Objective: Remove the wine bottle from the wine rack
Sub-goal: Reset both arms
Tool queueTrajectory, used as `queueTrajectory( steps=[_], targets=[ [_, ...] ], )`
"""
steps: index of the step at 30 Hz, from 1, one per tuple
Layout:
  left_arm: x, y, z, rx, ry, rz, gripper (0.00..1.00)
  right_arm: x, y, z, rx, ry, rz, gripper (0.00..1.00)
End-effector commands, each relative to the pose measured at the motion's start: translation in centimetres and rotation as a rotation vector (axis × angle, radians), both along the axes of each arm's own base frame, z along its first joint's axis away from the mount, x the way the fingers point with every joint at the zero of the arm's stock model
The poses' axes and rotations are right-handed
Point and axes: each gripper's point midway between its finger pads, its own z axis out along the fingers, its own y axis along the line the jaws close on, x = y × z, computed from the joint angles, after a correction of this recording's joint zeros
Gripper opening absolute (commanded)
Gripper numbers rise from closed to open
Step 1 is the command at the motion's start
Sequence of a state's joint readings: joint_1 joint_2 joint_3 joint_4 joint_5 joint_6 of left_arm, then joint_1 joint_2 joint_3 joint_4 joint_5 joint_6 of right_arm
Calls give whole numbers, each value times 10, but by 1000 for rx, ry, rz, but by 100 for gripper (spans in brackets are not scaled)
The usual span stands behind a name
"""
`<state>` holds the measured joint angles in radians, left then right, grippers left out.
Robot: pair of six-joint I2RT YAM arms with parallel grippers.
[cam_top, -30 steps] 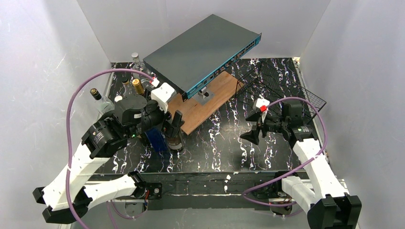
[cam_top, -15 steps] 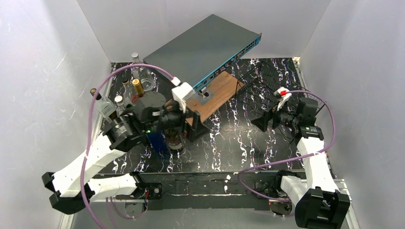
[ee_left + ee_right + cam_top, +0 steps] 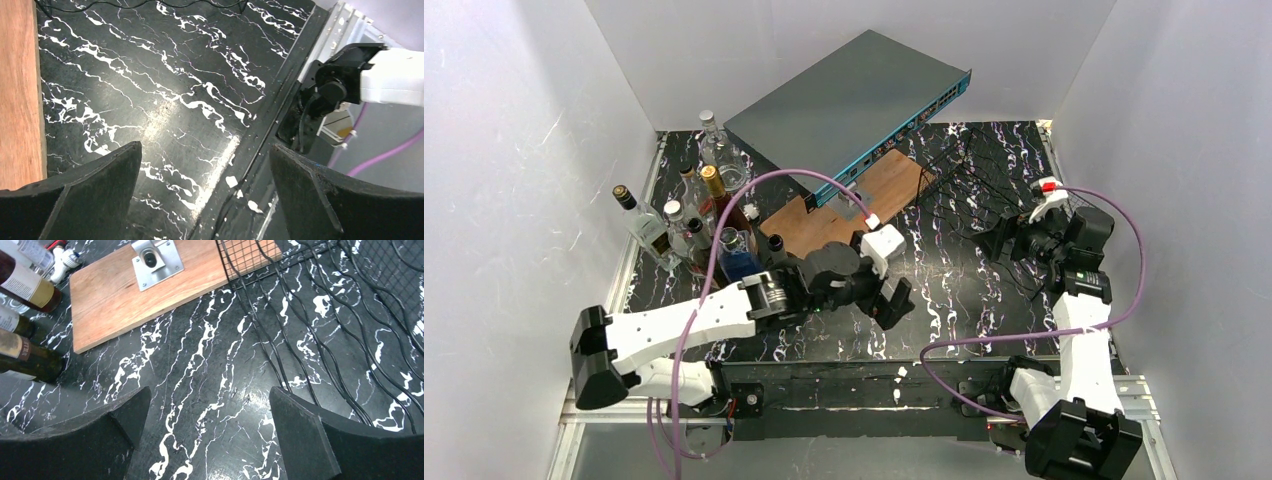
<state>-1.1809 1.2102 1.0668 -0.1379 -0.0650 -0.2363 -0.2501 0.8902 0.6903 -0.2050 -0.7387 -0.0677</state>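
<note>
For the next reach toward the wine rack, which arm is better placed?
Right, probably. The right gripper hovers beside the wine rack with jaws open, its wires in that wrist view. The left gripper, also open, hangs over the table near the front edge, farther away.

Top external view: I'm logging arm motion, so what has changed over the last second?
The left hand swung from over the bottles rightward to the near middle of the table, open and empty. The right hand drew back to the right and farther away, up beside the wine rack, also open and empty. Nothing was grasped or released. The bottles, rack, network switch and wooden board show no visible shift.
</note>
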Motion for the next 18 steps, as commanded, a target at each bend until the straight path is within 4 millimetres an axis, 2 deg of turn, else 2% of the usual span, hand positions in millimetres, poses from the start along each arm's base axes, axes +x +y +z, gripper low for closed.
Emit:
queueTrajectory(
  steps=[1,6,12,18],
  targets=[
    [16,-19,13,-83,-112,77,98,11,-16,23,-21,-70,-99,98],
    [18,-27,-11,-31,-113,95,98,4,-14,28,-53,-107,-59,98],
    [20,-31,-34,18,-97,106,98,1,-14,23,-51,-103,-57,98],
    [23,-32,-49,8,-79,134,98,-2,-13,24,-17,-107,-78,98]
  ],
)
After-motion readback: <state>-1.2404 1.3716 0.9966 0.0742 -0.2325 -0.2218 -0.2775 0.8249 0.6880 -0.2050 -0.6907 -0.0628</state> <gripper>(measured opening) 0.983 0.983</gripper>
